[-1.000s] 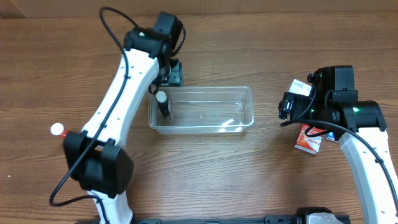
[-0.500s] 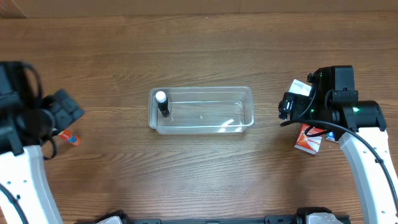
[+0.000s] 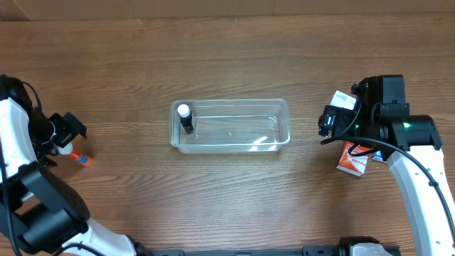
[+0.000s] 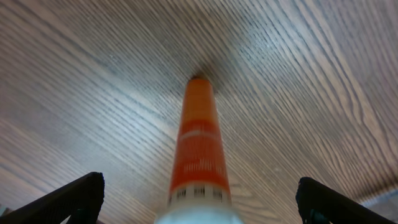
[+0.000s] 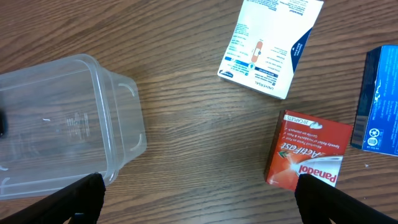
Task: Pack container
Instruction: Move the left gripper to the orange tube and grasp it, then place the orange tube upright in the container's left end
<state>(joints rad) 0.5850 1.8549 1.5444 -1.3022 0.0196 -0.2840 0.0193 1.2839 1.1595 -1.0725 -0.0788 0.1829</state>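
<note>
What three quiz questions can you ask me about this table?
1. True or false: the container holds two bottles.
2. What does the left pincer hover over? A. orange tube B. blue box C. spoon
3. What colour is the Panadol box?
Key: 1 false; 2 A; 3 red.

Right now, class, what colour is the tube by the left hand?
The tube is orange; left wrist view.
</note>
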